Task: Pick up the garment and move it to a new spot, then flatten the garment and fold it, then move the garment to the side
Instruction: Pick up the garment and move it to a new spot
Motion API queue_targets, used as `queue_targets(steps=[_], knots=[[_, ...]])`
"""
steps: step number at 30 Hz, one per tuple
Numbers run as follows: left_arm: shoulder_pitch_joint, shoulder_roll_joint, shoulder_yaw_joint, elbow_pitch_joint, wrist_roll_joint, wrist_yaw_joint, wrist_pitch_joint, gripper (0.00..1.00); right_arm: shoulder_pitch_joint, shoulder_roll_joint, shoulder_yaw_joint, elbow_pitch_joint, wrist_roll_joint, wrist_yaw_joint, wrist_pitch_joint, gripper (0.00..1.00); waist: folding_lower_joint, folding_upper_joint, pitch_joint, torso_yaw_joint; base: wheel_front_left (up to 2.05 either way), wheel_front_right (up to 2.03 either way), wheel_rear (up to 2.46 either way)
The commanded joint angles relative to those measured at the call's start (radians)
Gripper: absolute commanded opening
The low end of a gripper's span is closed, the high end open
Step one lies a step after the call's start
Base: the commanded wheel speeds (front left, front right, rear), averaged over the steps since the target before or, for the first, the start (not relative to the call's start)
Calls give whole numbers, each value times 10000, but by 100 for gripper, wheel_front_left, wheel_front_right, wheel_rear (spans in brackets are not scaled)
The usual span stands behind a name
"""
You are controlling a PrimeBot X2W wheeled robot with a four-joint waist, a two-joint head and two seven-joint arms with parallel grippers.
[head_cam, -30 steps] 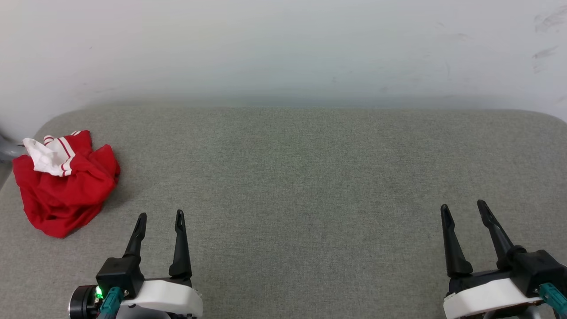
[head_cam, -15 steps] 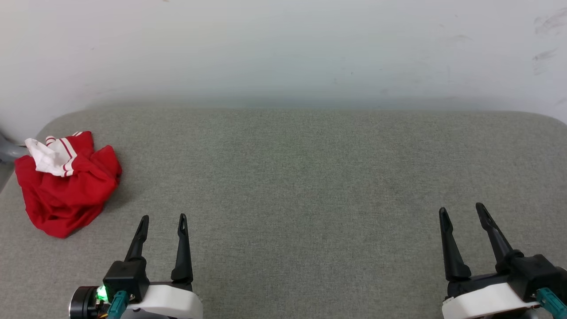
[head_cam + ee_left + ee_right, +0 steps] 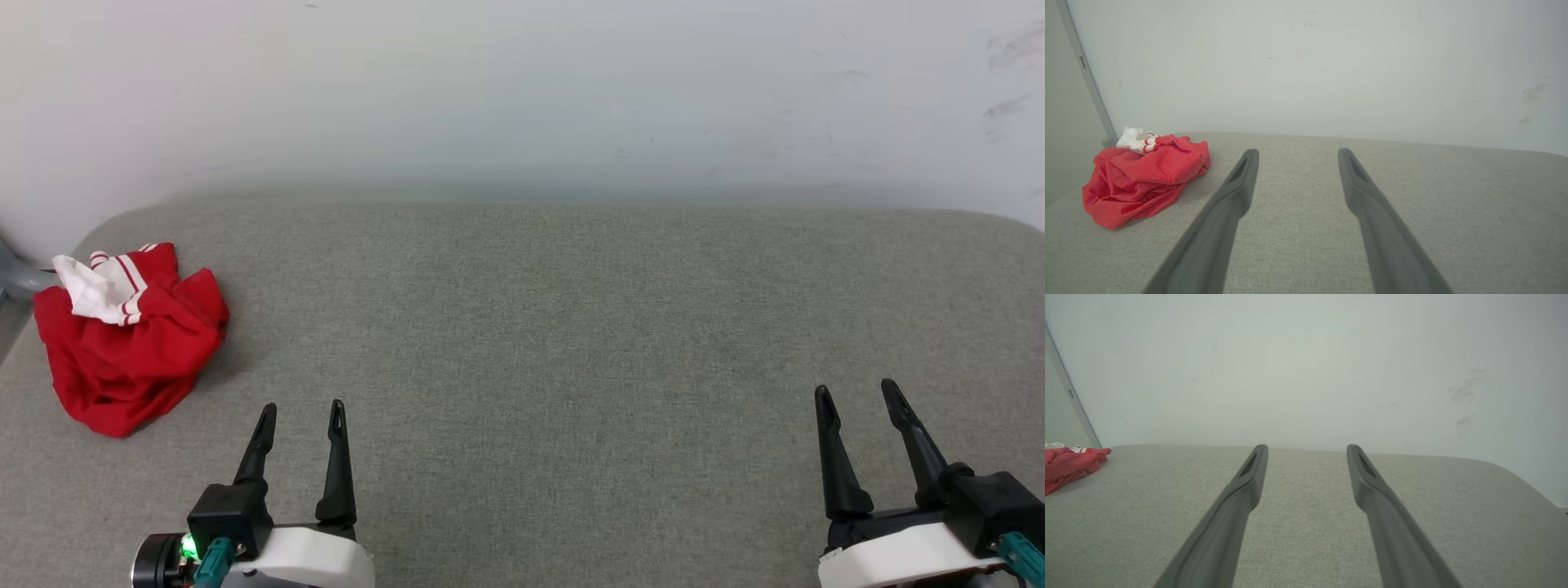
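At the grey table's point(image 3: 571, 327) left edge, the crumpled T-shirt point(image 3: 135, 351) is best pinched high by the left hand point(image 3: 303, 405), spread like the right hand point(image 3: 855, 387).

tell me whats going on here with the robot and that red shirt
Nothing is being handled yet. The red garment lies crumpled at the far left of the grey padded surface. The left gripper and the right gripper hover open and empty, both apart from it; the left one is nearer.
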Motion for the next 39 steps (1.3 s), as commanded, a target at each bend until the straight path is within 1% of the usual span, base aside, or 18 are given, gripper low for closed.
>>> queue_targets(steps=[1,7,16,17,33,39], knots=[[37,-12,30,21,-48,-20,-28,100,45,9,-23,22,97,-7,-25,100,0,0,2,29,0,0,0],[-66,-11,96,27,-38,3,-28,100,73,11,-12,-3,137,-7,-25,100,0,0,40,321,0,0,0],[-133,-10,195,45,-202,73,-28,100,91,11,54,-50,114,-7,-25,100,0,0,126,1210,0,0,0],[-133,-10,195,45,-202,73,-28,100,91,11,54,-50,114,-7,-25,100,0,0,126,1210,0,0,0],[-230,-12,491,72,-286,88,-28,100,109,9,182,-68,74,-7,-23,100,0,0,285,3369,0,0,0],[-198,-10,613,100,-336,101,-28,100,52,9,263,-67,82,-7,-25,100,0,0,289,4064,0,0,0]])
